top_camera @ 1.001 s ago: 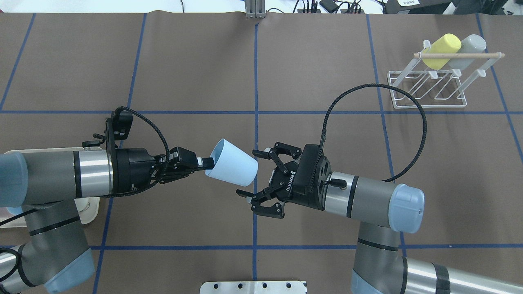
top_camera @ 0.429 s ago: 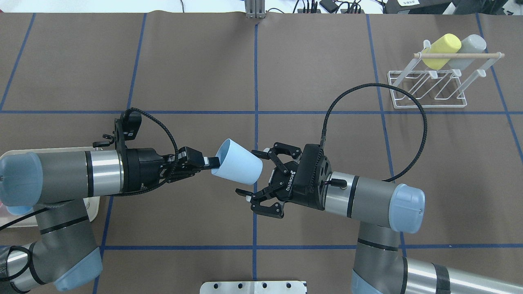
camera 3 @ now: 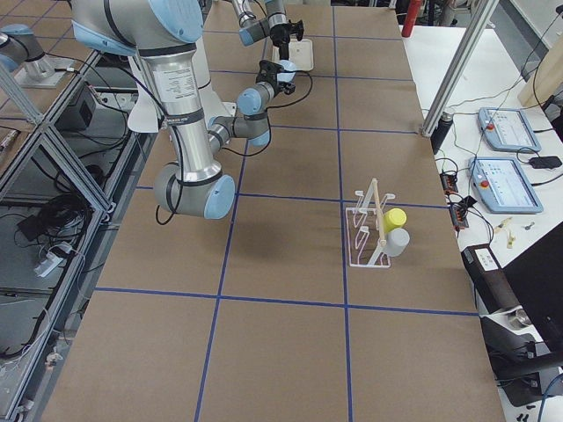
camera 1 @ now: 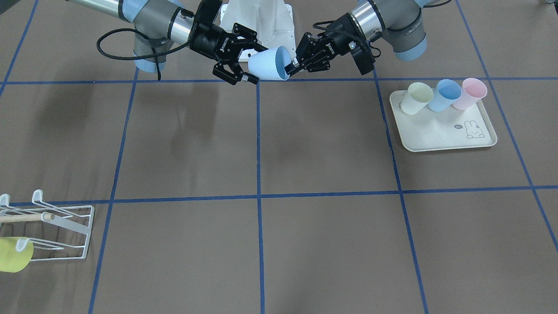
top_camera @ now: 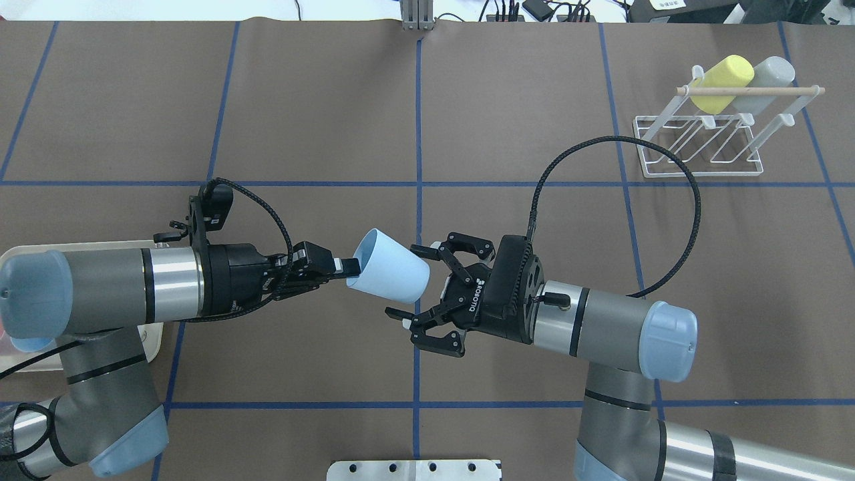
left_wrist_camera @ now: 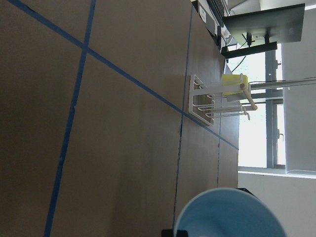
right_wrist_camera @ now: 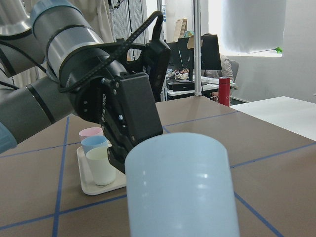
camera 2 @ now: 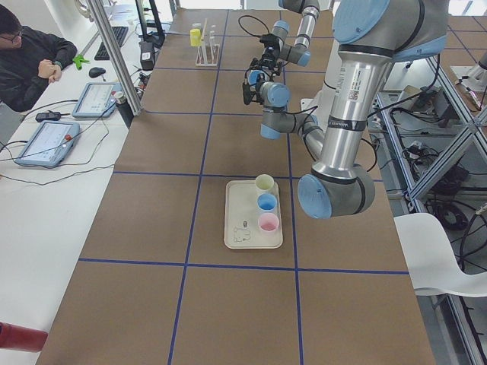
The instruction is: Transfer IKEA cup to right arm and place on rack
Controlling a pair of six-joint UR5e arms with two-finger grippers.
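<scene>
So the light-blue cup (top_camera: 391, 269) is up in the air over the middle of the desk (top_camera: 467, 120), lying on its side between the two arms. The left gripper (top_camera: 342, 267) has its fingers (top_camera: 332, 264) clenched on the rim, one inside the mouth and one outside. The closed end points at the right gripper (top_camera: 407, 282), whose fingers (top_camera: 446, 245) are spread wide and released, sitting above and below the cup's base. Can't tell if either one actually touches the plastic.

The rack (top_camera: 698, 143) is way off in the far right corner of the desk, well apart from the handoff. A yellow cup (top_camera: 721, 81) and a grey cup (top_camera: 765, 83) hang side by side on its far prongs, right under the wooden dowel (top_camera: 748, 89). In the overhead view the right arm's braided cable (top_camera: 668, 150) loops up and out, and the top of that loop sits just beside the rack's near left corner.

Over on the left arm's side there's a cream tray (camera 1: 440, 131) with a pale yellow cup (camera 1: 416, 98), a blue cup (camera 1: 444, 95) and a pink cup (camera 1: 470, 93) lined up along one edge.

Off the desk, a person (camera 2: 27, 65) sits at a side bench with two tablets (camera 2: 49, 141).
</scene>
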